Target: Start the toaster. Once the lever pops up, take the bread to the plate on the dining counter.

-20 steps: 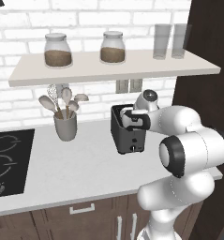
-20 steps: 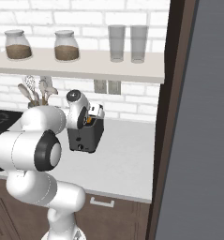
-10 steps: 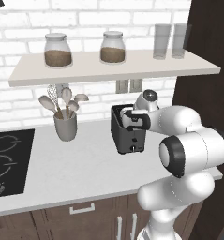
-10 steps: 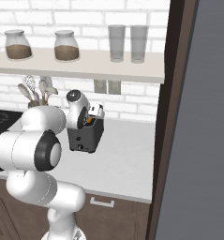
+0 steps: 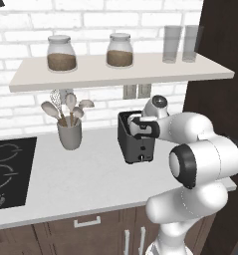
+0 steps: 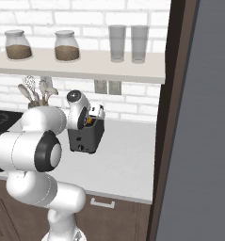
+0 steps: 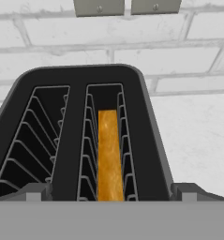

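The dark grey toaster (image 5: 134, 145) stands on the white worktop below the shelf, also in the right base view as the toaster (image 6: 85, 136). My gripper (image 5: 136, 129) hangs just above its top, pointing down into it. In the hand view the bread (image 7: 108, 154) stands as a golden-orange slice deep in the right slot of the toaster (image 7: 76, 136); the left slot holds nothing. My gripper (image 7: 111, 194) is open, with one fingertip past the right long side of the toaster and the other over the left slot. The lever (image 5: 143, 148) sits on the narrow front face, too small to read. The plate and the dining counter are out of view.
A grey utensil cup (image 5: 69, 133) stands left of the toaster, and a black hob (image 5: 6, 174) further left. The shelf (image 5: 120, 69) with jars and glasses hangs close overhead. A tall dark cabinet (image 6: 198, 117) walls the right side. Wall sockets (image 7: 127, 5) sit behind the toaster.
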{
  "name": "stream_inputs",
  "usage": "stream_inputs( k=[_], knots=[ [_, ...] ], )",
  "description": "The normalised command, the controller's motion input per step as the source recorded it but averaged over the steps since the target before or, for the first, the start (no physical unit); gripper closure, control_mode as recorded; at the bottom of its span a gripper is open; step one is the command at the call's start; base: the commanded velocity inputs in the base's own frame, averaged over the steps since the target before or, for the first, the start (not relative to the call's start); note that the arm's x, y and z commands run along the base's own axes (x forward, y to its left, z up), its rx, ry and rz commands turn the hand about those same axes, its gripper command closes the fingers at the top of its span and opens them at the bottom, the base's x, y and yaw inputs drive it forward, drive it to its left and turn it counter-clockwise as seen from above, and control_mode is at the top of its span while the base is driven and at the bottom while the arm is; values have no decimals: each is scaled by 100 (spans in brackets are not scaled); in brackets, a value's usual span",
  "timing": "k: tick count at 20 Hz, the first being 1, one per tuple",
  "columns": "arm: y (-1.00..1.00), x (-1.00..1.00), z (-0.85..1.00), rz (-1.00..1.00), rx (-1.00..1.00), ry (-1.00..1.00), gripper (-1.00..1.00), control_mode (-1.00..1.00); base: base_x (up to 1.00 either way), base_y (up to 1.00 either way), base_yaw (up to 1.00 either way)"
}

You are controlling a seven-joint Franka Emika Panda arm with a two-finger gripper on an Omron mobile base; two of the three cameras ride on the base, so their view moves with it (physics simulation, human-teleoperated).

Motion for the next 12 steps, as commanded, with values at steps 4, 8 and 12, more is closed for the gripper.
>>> stream_inputs(
  k=[4, 8, 12],
  knots=[
    [0, 0, 0, 0, 0, 0, -100, -100, 0, 0, 0],
    [0, 0, 0, 0, 0, 0, -100, -100, 0, 0, 0],
    [0, 0, 0, 0, 0, 0, -100, -100, 0, 0, 0]
  ],
)
